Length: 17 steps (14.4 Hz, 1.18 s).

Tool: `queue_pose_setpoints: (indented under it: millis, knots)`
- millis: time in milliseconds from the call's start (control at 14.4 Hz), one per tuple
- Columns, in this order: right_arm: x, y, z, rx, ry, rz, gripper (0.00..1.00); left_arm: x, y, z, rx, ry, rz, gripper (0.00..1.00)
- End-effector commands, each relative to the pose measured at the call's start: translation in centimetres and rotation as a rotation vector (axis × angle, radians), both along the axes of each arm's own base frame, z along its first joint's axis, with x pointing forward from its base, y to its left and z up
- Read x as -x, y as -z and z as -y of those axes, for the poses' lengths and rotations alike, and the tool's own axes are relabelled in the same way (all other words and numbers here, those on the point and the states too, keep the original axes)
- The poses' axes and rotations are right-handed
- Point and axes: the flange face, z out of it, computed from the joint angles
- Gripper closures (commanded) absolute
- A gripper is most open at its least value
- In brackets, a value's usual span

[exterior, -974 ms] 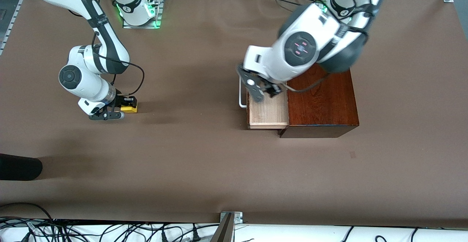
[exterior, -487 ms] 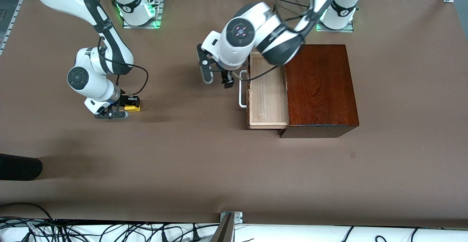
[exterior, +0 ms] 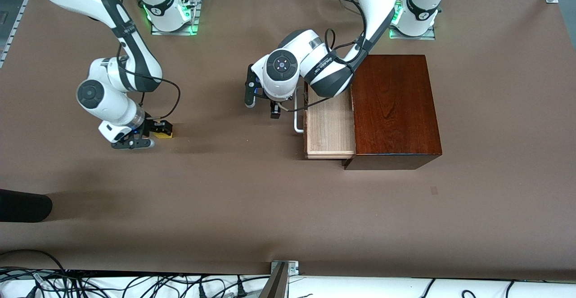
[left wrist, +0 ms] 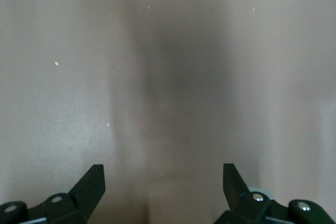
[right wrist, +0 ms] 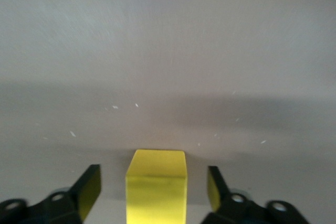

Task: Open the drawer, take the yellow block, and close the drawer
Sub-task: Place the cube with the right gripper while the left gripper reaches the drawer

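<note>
The yellow block (exterior: 165, 134) (right wrist: 156, 184) rests on the brown table toward the right arm's end. My right gripper (exterior: 149, 135) (right wrist: 151, 191) is down around it, open, with a gap showing between the block and each finger. The drawer (exterior: 330, 124) stands pulled out of the reddish-brown box (exterior: 396, 109), and its pale tray is bare inside. Its white handle (exterior: 297, 120) faces the right arm's end. My left gripper (exterior: 262, 101) (left wrist: 164, 187) hangs open just in front of that handle, with only bare table between its fingers.
A dark rounded object (exterior: 22, 205) juts in at the table's edge toward the right arm's end, nearer to the camera. A metal bracket (exterior: 283, 268) and cables (exterior: 135, 286) line the edge nearest the camera.
My right gripper has opened, and the yellow block now sits loose between its fingers. My left arm has swung from over the drawer's tray to in front of the handle.
</note>
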Motion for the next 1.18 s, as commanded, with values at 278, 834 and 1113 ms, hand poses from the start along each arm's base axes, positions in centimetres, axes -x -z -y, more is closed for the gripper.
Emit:
queue_pose_setpoints:
  millis: [278, 834, 1113]
  knots:
    - [-3.6, -20.7, 0.0, 0.032, -0.097, -0.018, 0.00, -0.2, -0.5, -1.5, -0.069, 0.034, 0.004, 0.00]
    - [0.3, -34.7, 0.9, 0.022, -0.080, 0.034, 0.00, -0.6, -0.5, -1.7, -0.074, 0.032, 0.013, 0.00]
    - [-0.2, -35.4, 1.0, 0.010, -0.082, 0.028, 0.00, -0.7, -0.1, -2.1, -0.104, 0.047, 0.029, 0.00]
